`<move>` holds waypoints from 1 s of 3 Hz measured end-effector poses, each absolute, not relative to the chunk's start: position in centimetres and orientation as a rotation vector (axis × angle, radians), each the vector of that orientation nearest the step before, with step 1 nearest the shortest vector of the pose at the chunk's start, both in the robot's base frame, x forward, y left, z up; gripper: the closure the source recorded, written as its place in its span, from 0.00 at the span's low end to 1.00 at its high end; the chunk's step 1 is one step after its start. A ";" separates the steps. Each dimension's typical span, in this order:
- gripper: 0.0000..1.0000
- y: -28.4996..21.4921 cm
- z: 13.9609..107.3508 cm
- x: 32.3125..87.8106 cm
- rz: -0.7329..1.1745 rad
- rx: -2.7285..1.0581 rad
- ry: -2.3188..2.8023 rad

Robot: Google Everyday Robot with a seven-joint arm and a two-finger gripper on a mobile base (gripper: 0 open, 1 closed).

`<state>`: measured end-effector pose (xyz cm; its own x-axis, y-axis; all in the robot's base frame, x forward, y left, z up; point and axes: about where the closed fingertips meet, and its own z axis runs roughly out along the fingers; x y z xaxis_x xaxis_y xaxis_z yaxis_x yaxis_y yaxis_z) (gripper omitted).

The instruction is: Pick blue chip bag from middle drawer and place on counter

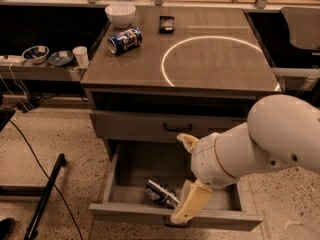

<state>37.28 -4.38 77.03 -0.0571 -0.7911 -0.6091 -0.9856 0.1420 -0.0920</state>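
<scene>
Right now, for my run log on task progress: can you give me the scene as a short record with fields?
tool: open, low over the front of the middle drawer, just right of the bag; contact cannot be told
blue chip bag: lying on the drawer floor near the front
middle drawer: pulled out
counter: holds a drink can on its side, a white bowl and a small dark object
task stage: bag not yet lifted

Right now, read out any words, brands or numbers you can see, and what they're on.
Can on the counter: blue-and-white print, too blurred to read.
Chip bag in the drawer, beside the gripper: white markings, unreadable.
No other text is visible.
</scene>
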 end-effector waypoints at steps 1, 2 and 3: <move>0.00 -1.9 72.0 37.7 0.638 -1.599 1.953; 0.00 -0.7 62.9 39.9 0.718 -1.383 2.067; 0.00 -0.7 62.9 39.8 0.722 -1.386 2.067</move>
<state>39.79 -0.70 62.94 -0.3221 -0.6448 -0.6932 -0.9361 0.3262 0.1316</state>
